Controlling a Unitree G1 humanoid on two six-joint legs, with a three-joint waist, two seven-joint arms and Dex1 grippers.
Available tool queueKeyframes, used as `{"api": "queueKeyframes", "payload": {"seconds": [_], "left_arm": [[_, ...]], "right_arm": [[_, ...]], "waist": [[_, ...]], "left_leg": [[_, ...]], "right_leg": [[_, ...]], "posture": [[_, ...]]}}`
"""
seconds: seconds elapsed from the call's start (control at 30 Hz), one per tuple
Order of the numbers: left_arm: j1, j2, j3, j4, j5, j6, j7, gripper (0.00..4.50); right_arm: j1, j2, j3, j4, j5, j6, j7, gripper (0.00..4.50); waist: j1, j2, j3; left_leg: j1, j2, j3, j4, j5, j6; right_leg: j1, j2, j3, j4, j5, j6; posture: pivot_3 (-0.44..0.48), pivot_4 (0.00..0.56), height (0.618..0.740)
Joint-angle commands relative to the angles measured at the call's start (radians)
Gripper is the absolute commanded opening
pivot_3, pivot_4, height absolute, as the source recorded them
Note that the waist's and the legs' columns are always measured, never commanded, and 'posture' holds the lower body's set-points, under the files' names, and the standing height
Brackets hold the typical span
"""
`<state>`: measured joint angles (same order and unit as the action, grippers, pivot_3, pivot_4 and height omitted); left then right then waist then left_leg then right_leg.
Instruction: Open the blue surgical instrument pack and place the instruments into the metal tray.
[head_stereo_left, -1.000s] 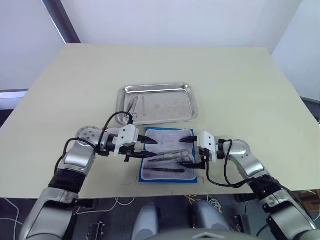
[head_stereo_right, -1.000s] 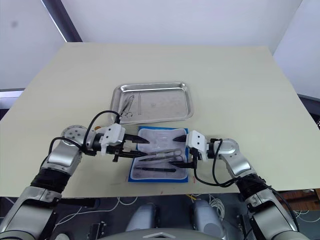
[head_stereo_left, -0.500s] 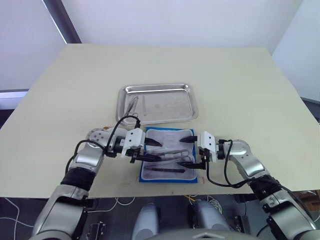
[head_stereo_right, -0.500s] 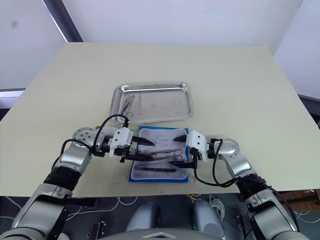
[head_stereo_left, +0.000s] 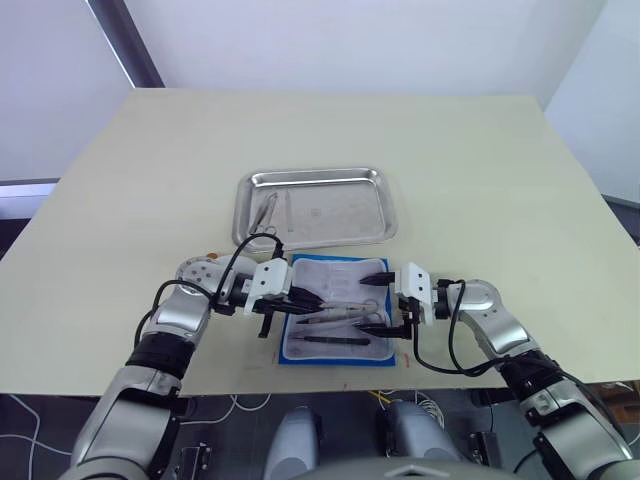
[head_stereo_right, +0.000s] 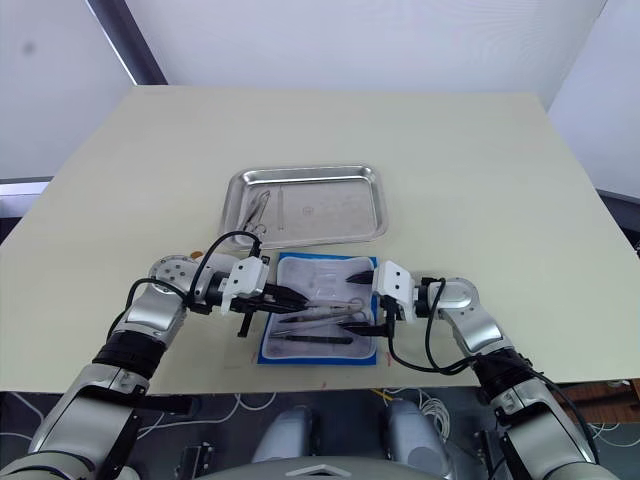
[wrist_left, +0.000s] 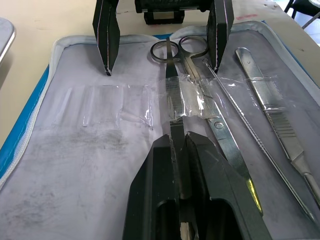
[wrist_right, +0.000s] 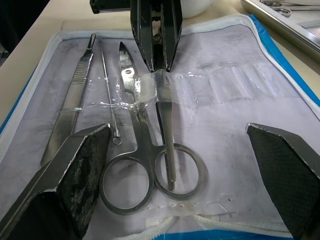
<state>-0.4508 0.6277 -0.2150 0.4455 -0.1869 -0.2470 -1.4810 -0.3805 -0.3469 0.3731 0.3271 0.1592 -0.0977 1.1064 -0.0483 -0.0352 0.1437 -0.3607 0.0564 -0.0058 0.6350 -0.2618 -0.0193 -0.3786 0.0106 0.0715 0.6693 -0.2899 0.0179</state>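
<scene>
The blue surgical instrument pack (head_stereo_left: 330, 272) lies open and flat on the table, pale lining up, just in front of the metal tray (head_stereo_left: 340, 210). Several instruments rest on the lining under clear strips: ring-handled scissors (wrist_right: 150, 170), flat tweezers (wrist_right: 75, 95), a thin probe (wrist_right: 107, 100) and a slim dark tool (wrist_left: 176, 115). My left gripper (wrist_left: 179, 137) is over the pack's left half, shut on the flat tweezers' end. Facing it from the right, my right gripper (head_stereo_left: 365, 305) stands wide open, its fingers (wrist_right: 75, 180) straddling the scissors' rings without touching them. Two instruments (head_stereo_left: 268, 212) lie in the tray's left part.
The pack sits close to the table's front edge (head_stereo_left: 340, 385). Open tabletop (head_stereo_left: 480, 180) stretches to the right of the tray and behind it. The tray's near rim (head_stereo_left: 315, 245) is a short way beyond the pack.
My left gripper has moved right from the pack's left edge onto the lining and closed on the flat tweezers. The right gripper has stayed open in place.
</scene>
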Motion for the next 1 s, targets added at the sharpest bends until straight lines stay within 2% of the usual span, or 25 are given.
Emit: {"api": "queueKeyframes", "payload": {"seconds": [0.03, 0.57, 1.0], "left_arm": [[0.007, 0.005, -0.005, -0.002, 0.011, 0.034, 0.000, 0.09], [-0.010, 0.130, 0.010, -0.234, 0.010, 0.237, -0.010, 0.09], [-0.008, 0.221, 0.021, -0.303, 0.002, 0.279, -0.056, 0.09]], "right_arm": [[0.052, -0.031, 0.035, 0.119, -0.094, 0.054, -0.034, 4.50], [0.051, -0.017, 0.042, 0.128, -0.096, 0.050, -0.037, 4.50], [0.053, -0.010, 0.045, 0.128, -0.097, 0.050, -0.039, 4.50]], "waist": [[0.000, 0.000, 0.000], [0.000, 0.001, 0.001], [0.000, 0.001, 0.001]], "left_leg": [[0.000, 0.000, 0.000, 0.000, 0.000, 0.000], [0.000, 0.001, -0.001, 0.000, 0.000, 0.000], [0.000, 0.002, -0.002, 0.000, 0.000, 0.000]], "right_leg": [[0.000, 0.000, 0.000, 0.000, 0.000, 0.000], [0.000, 0.002, 0.001, 0.000, 0.000, 0.000], [-0.001, -0.002, 0.002, 0.000, 0.000, -0.001]], "posture": [[0.000, 0.150, 0.740], [0.000, 0.150, 0.740], [0.000, 0.150, 0.740]]}}
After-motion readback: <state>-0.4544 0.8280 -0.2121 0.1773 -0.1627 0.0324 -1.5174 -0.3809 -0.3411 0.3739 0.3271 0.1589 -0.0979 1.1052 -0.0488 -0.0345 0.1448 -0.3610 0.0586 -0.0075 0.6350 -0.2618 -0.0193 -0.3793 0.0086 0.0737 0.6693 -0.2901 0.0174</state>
